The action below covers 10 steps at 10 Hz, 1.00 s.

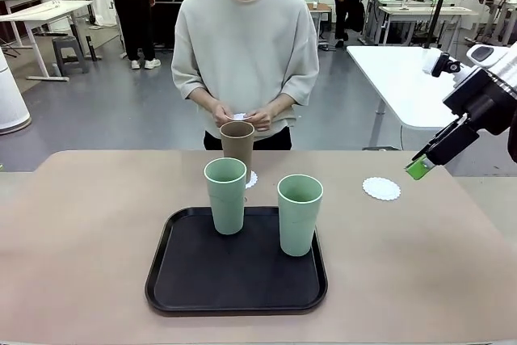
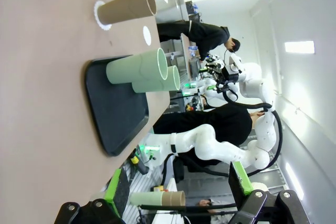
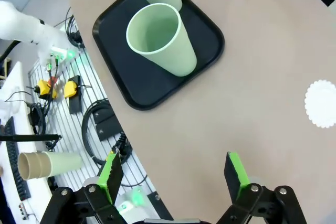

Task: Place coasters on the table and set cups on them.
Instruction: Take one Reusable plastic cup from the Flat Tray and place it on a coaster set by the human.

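A brown cup stands on a lacy white coaster just behind the black tray. Two mint green cups stand on the tray. A second coaster lies bare on the beige table at the right. The person's hands hold a third coaster at their waist. My right gripper hovers open above the table's right side, beyond the bare coaster; its own view looks down on the nearer mint cup. My left gripper is open and holds nothing, far from the cups.
The person stands at the far side, close to the table edge. A white-topped table stands behind at the right. Bare tabletop lies left of the tray and along the front edge.
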{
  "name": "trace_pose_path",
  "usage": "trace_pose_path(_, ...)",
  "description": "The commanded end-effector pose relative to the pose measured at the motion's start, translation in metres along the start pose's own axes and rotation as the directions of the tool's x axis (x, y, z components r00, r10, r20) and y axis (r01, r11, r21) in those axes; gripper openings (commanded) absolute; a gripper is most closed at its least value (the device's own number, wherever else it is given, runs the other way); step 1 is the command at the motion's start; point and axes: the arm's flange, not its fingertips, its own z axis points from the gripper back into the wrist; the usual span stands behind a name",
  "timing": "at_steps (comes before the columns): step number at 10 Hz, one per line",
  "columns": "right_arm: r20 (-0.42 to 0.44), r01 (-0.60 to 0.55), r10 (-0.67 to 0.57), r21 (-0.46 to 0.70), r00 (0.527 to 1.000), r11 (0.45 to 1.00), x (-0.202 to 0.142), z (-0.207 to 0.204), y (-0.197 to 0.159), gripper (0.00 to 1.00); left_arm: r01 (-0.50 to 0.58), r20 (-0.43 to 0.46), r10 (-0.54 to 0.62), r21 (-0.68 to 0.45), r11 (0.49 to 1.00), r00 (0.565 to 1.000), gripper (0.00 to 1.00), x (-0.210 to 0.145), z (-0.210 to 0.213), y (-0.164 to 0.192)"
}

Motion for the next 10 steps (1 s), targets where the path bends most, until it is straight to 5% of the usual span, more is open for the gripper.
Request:
trace_pose_path(1,-0.001,0.0,0.0,0.001,1.0,1.0,0.0,0.0,0.0,1.0,-0.003,0.006,0.003,0.002,1.0,1.0,1.0,0.0,0.002,-0.002)
trace_pose_path(2,0.031,-0.187,0.189,-0.063,0.981,0.98,0.005,-0.005,-0.005,1.0,-0.003,0.006,0.003,0.002,1.0,1.0,1.0,0.0,0.002,-0.002)
trace_pose_path(4,0.09,-0.446,0.443,0.018,0.892,0.895,0.019,-0.023,-0.017,1.0,-0.003,0.006,0.003,0.002,1.0,1.0,1.0,0.0,0.002,-0.002)
trace_pose_path(8,0.165,-0.694,0.674,0.133,0.72,0.708,0.036,-0.06,-0.033,1.0,-0.003,0.006,0.003,0.002,1.0,1.0,1.0,0.0,0.002,-0.002)
trace_pose_path(10,0.234,-0.732,0.697,0.139,0.678,0.666,0.039,-0.068,-0.034,1.0,-0.003,0.006,0.003,0.002,1.0,1.0,1.0,0.0,0.002,-0.002)
